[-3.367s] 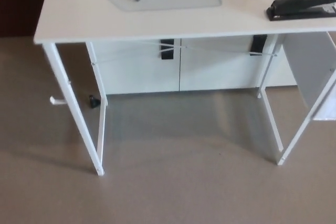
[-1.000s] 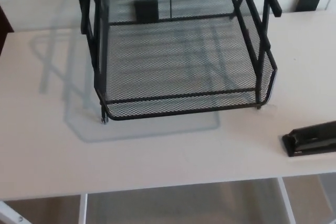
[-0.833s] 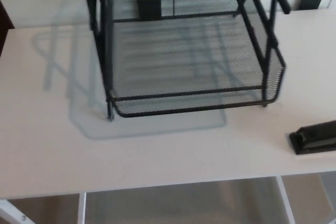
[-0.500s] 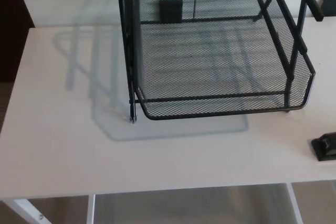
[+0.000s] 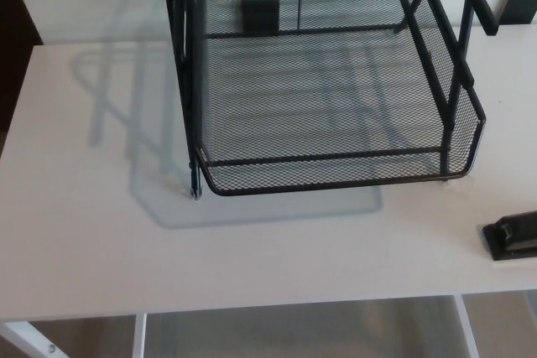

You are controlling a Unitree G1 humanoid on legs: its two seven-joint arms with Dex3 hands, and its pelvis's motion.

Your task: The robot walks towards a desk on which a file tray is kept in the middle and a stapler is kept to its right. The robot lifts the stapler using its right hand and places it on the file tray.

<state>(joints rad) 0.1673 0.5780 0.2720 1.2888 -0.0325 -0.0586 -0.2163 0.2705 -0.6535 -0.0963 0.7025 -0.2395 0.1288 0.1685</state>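
Observation:
A black wire-mesh file tray point(image 5: 327, 106) stands on the white desk point(image 5: 92, 232), filling the upper middle of the head view. Its bottom shelf holds nothing. To its right, at the picture's right edge, only the near end of a black stapler point(image 5: 513, 236) shows, lying flat on the desk. Neither of my hands nor any arm appears in the view.
The desk's front edge point(image 5: 252, 309) runs across the bottom, with white legs point(image 5: 138, 337) and grey floor below. A dark panel point(image 5: 17, 6) borders the desk's far left corner. A black cabinet handle shows through the tray's mesh at the back.
The camera has come up to the desk and now looks down on the tray. In the last half second the whole picture shifted slightly left; the stapler stays at the right edge.

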